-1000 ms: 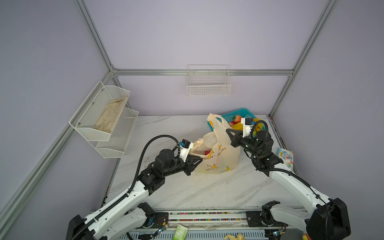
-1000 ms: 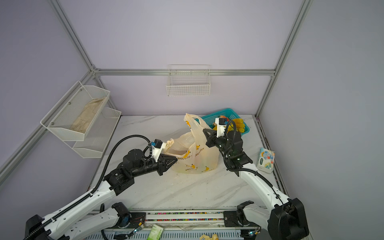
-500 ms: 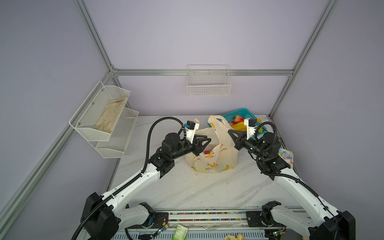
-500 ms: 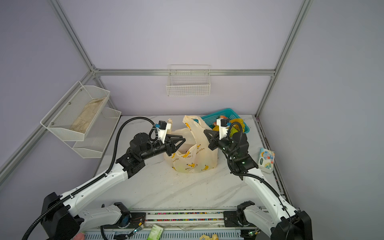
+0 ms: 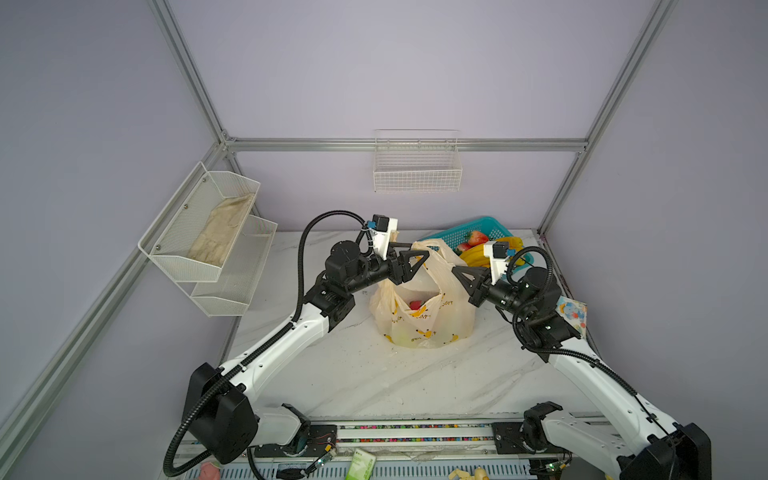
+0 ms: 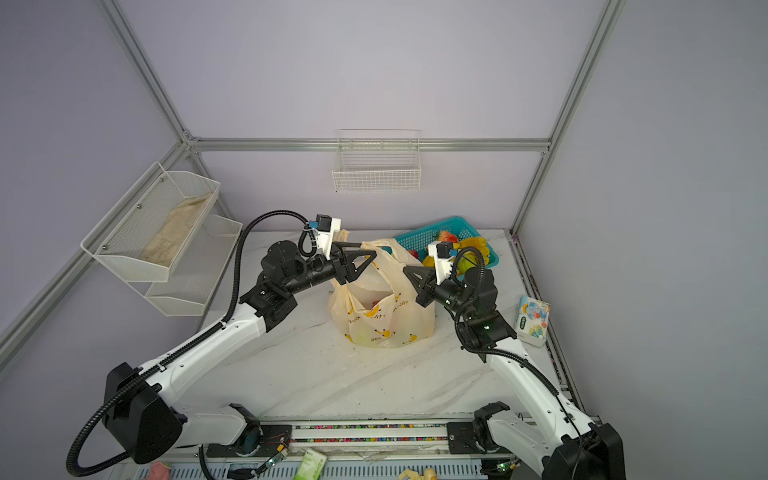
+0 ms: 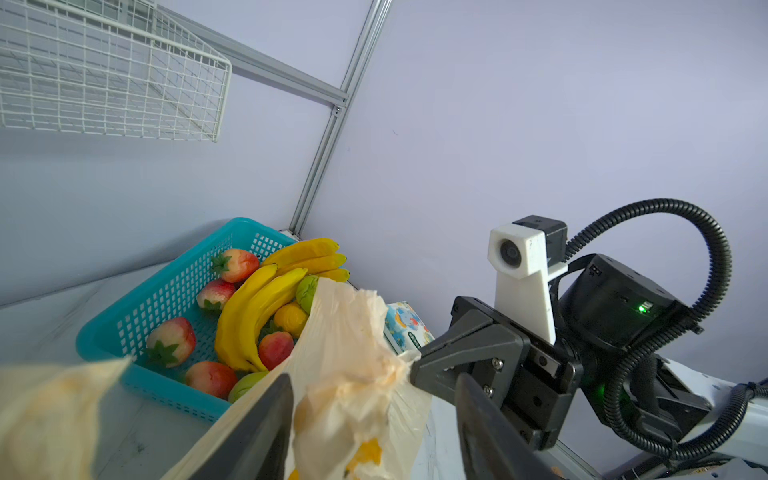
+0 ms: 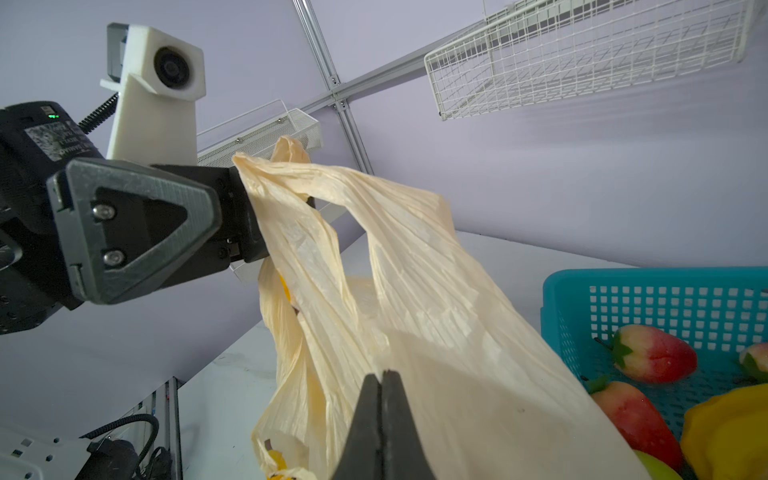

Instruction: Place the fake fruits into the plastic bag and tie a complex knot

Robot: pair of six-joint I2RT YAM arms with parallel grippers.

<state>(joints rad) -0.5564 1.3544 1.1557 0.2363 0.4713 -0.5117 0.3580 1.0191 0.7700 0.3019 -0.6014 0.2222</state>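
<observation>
Bag handle (image 8: pixel 274 174) sits inside widened left pincer (image 5: pixel 417 254).

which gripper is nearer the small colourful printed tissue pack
Right. The right gripper, shut on the cream translucent plastic bag, is on the same side as the tissue pack; the open left gripper is across the bag, farther off.

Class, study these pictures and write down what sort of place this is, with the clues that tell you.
Probably a robotics lab test cell: a left arm and right arm at a marble-look table, a bare aluminium frame around it, and toy fruit in a teal basket as props.
</observation>
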